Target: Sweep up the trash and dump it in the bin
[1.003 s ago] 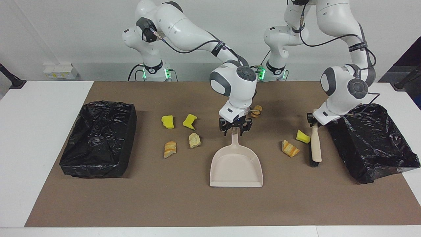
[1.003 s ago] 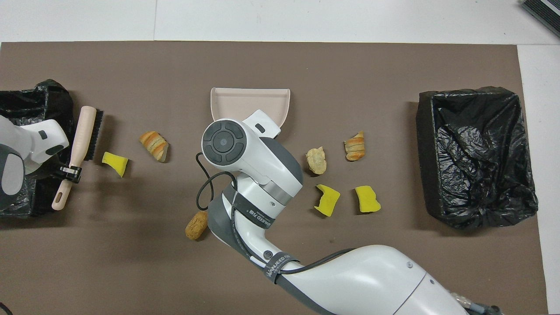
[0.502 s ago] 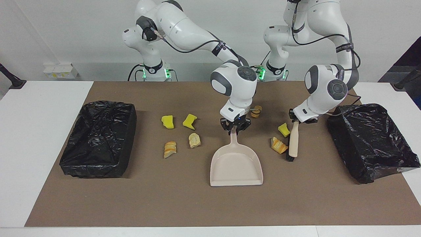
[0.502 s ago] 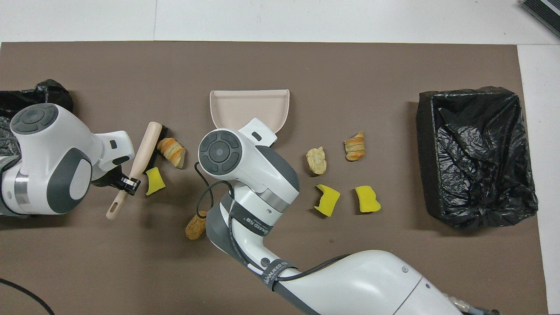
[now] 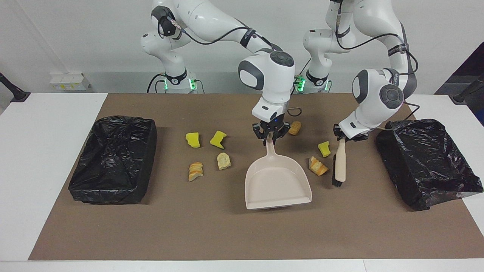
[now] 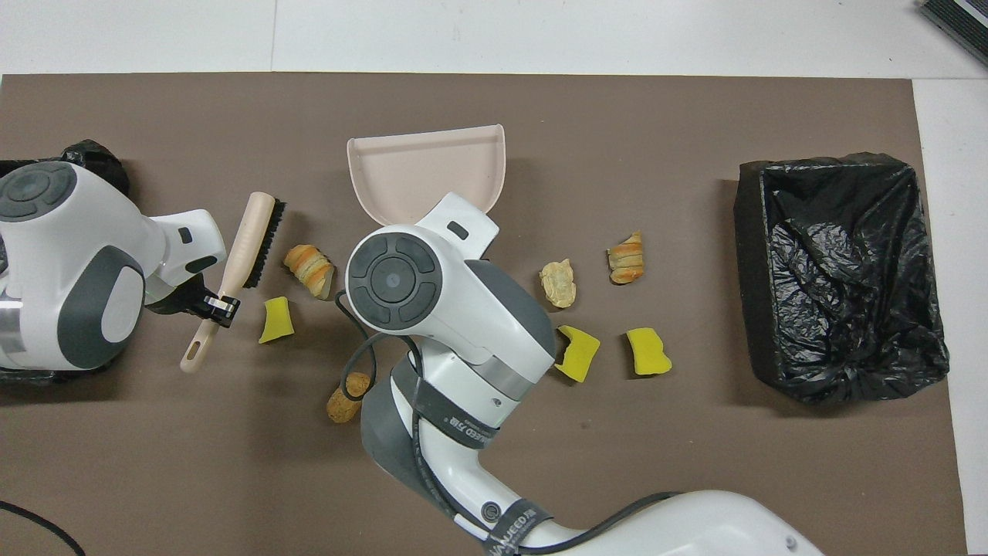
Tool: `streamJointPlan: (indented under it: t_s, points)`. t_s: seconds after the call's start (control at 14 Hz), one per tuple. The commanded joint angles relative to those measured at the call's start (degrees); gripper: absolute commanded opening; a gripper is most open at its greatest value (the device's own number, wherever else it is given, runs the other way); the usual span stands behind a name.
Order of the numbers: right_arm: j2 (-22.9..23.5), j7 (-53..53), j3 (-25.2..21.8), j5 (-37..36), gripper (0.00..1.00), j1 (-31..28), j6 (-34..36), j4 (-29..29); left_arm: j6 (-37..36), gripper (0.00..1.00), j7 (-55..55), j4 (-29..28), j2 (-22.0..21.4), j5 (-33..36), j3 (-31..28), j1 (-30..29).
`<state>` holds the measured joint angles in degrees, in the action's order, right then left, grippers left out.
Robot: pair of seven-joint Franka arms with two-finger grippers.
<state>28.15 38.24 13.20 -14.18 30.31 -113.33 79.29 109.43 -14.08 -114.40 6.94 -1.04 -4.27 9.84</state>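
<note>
We see the right gripper [image 5: 270, 136] clamped on the handle of the beige plastic dustpan [image 5: 278, 184], and where the pan lay flat and square half a second ago, it is now raised off the brown table mat [image 5: 227, 234] and swung so that its open mouth tips toward the left arm's end of the table. The left gripper [image 5: 346, 136] grips the handle of the pale wooden brush with black bristles [image 5: 339, 165], which has drawn slightly away from the striped orange bread piece [image 5: 317, 166] it was pressing against earlier; that piece now lies just beside the dustpan's edge, between pan and brush. The yellow foam chunk [image 5: 324, 148] sits close by the brush handle, much as before. The round tan bread piece [image 5: 295, 127] lies nearer to the robots, beside the right gripper. The other four bits have not moved: two yellow foam chunks [image 5: 193, 139] [image 5: 217, 139], a pale bread lump [image 5: 223, 161] and a striped bread slice [image 5: 195, 170], all between the dustpan and the black bag-lined bin [image 5: 112, 158] at the right arm's end. A second black-lined bin [image 5: 429, 162] stands at the left arm's end, near the brush.
</note>
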Motion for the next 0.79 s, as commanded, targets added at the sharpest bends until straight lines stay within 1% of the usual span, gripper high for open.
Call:
streamJointPlan:
  t_s: [0.0,0.14,0.21,0.43,0.5,0.72]
  points:
    - [-7.65,-11.66,0.51,4.33,0.00,-1.92,0.13,8.22,-0.89,0.00,2.91,0.94,-0.43,0.07,-0.21,-1.66]
    - [-10.03,-16.51,0.51,4.69,0.00,-1.92,0.13,12.01,0.25,0.00,2.66,-0.46,-0.78,0.16,-0.12,-3.86]
    - [-10.65,-22.10,0.42,4.60,0.00,-2.01,-0.04,13.16,0.52,0.00,2.13,-0.82,-0.87,0.16,-0.12,-3.95]
    - [-11.01,-41.69,0.51,4.69,0.00,-3.85,0.04,14.57,2.80,0.00,-1.47,-2.58,0.18,0.25,0.23,-2.21]
    - [-11.18,-48.89,0.51,4.69,0.00,-4.46,0.04,15.27,2.72,0.00,-2.87,-2.84,0.88,0.25,0.14,-0.28]
    - [-11.18,-67.98,0.51,4.69,0.00,-7.10,-0.05,16.41,1.67,0.00,-3.23,-6.70,-0.78,0.16,0.49,2.89]
